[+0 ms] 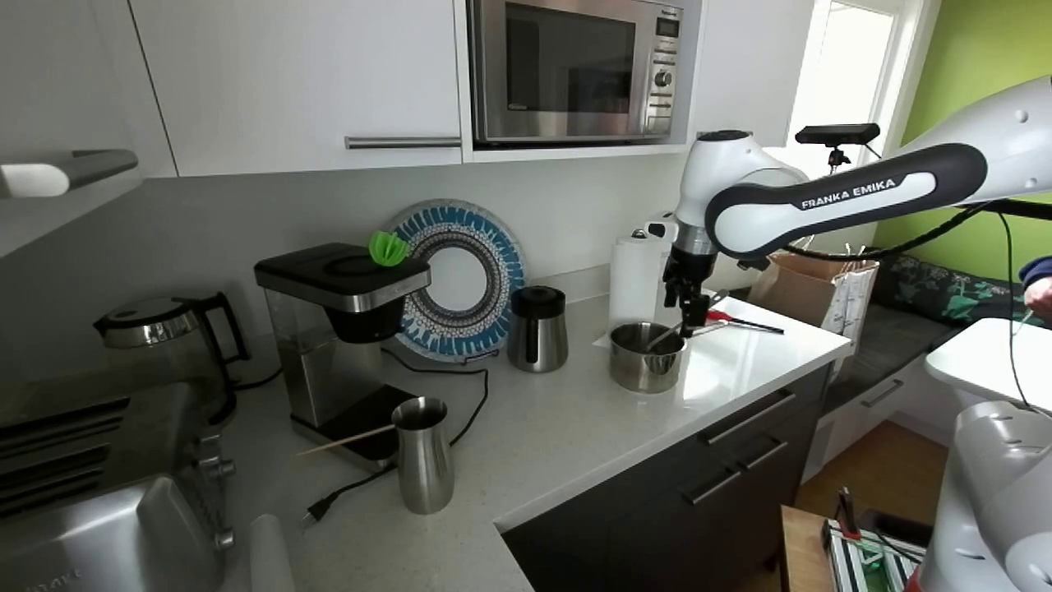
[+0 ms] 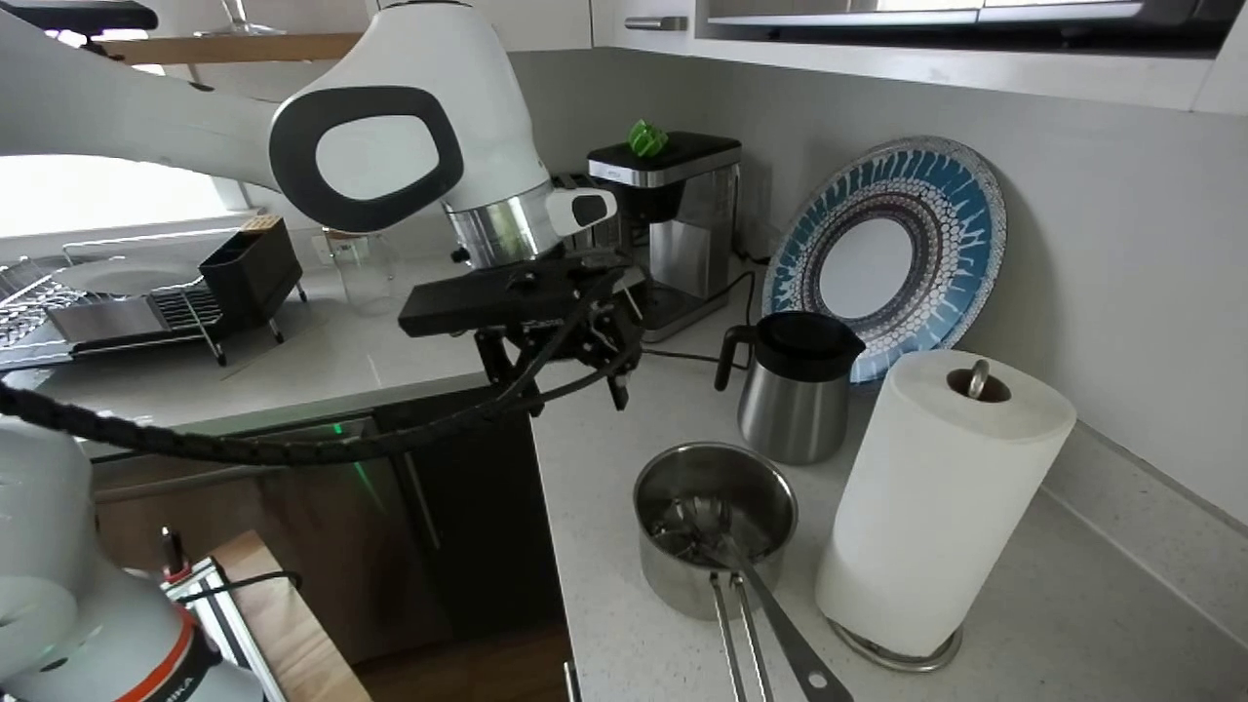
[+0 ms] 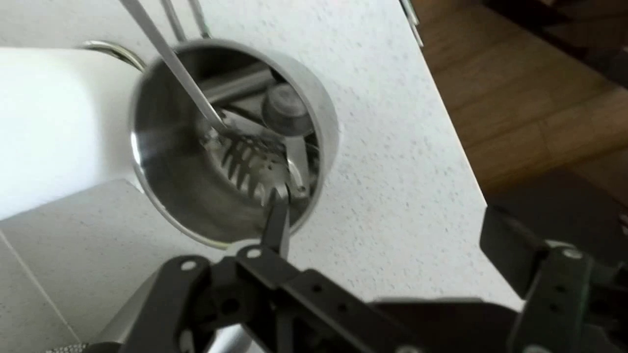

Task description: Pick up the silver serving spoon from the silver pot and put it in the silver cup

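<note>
"Speckled counter (image 3: 392, 122), pot (image 3: 179, 181) near the edge — where's the slotted spoon (image 3: 203, 104)?"

"Bowl in it, handle out, beside the gap of the pincer (image 3: 382, 206) — which stands spread wide, empty."

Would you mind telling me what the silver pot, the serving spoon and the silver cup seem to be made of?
Silver pot: polished metal, probably stainless steel, judging by its bright reflections.
Serving spoon: smooth metal, likely steel, from its grey sheen.
Silver cup: satin metal, likely steel, since its highlights look soft.
</note>
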